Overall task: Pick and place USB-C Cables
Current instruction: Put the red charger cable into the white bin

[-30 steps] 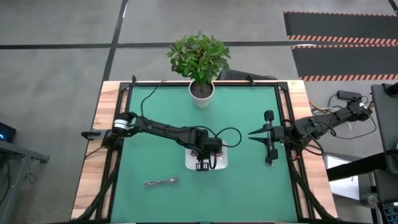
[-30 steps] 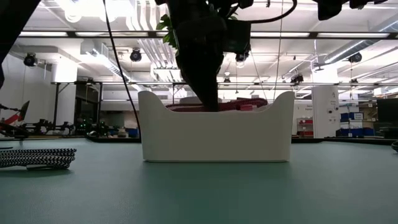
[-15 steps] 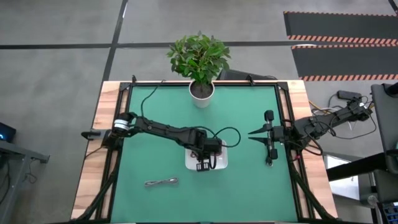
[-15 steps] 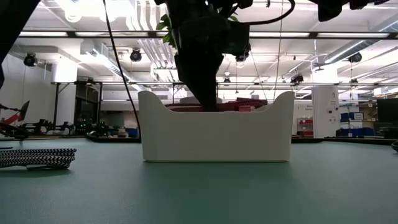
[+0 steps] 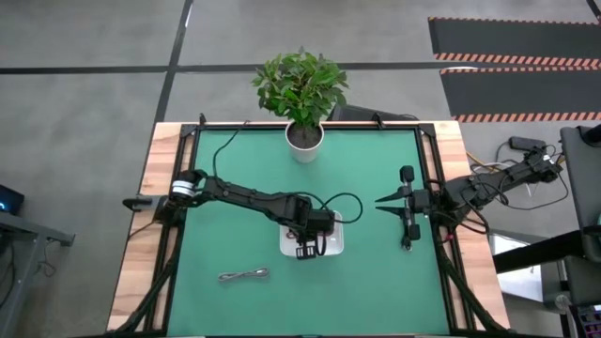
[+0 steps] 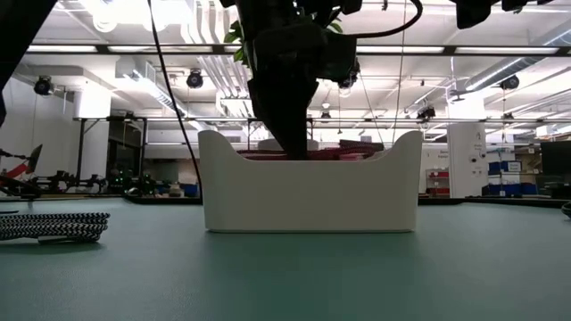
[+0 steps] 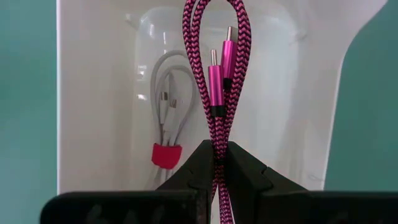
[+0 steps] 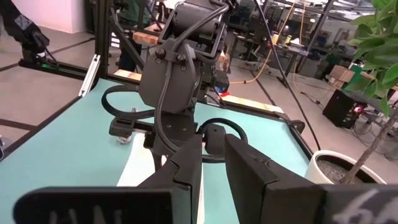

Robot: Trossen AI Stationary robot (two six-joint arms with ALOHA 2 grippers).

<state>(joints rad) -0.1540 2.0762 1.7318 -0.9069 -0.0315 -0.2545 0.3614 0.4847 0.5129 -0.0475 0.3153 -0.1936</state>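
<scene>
My left gripper (image 5: 308,250) hangs over the white tray (image 5: 334,247), shut on the magenta-pink braided cable (image 7: 217,62). In the low view its fingers dip behind the tray's front wall (image 6: 308,192). The white-grey cable (image 7: 166,99), bound by a red tie, lies on the tray floor. The grey-brown cable (image 5: 244,275) lies on the green mat near the table's near-left part and also shows in the low view (image 6: 53,226). A black cable lies on the mat, partly under my right gripper. My right gripper (image 5: 406,214) waits at the table's right side, its fingers a narrow gap apart (image 8: 211,174). My left gripper pinches the doubled magenta-pink cable between its two fingers (image 7: 239,168), across both strands (image 7: 216,134). It comes from above, pointing down into the tray. The loop end with the two plugs (image 7: 219,59) reaches out past the fingertips over the tray floor; whether it rests there I cannot tell.
A potted plant in a white pot (image 5: 304,139) stands at the table's far edge. A black wire loops from the left arm beside the tray (image 5: 347,202). Bare green mat lies between the tray and my right gripper and along the near edge.
My left gripper has edged slightly toward the table's left over the tray, still shut on the magenta-pink cable. The right arm and the grey-brown cable have kept still.
</scene>
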